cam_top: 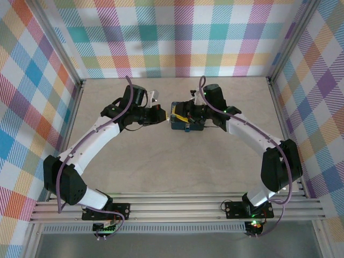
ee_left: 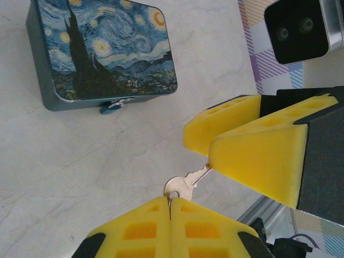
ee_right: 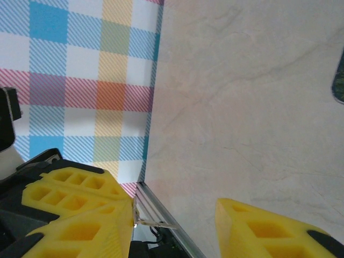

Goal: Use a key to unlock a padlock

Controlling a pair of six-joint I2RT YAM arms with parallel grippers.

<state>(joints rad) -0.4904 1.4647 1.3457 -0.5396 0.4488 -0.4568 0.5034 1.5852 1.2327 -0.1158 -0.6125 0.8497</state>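
Note:
The key (ee_left: 185,184) is a small silver one. My left gripper (ee_left: 171,200) is shut on its round head, and the blade points up and to the right. The blade's tip touches a yellow finger (ee_left: 258,158) of my right gripper (ee_right: 174,209), whose jaws stand apart with a wide gap. In the right wrist view the key (ee_right: 156,222) is a thin metal sliver beside the left finger. The padlock (ee_left: 110,107) is small and blue and hangs at the front latch of a dark tin box (ee_left: 107,48) with a starry-night lid. Both grippers (cam_top: 163,114) (cam_top: 180,114) meet just left of the box (cam_top: 188,127).
The box stands in the middle of the beige table (cam_top: 161,161). Checked walls (cam_top: 177,32) close in the back and both sides. A metal rail (ee_right: 161,212) runs along the table edge, well away from the grippers. The right wrist camera (ee_left: 301,27) shows above its fingers.

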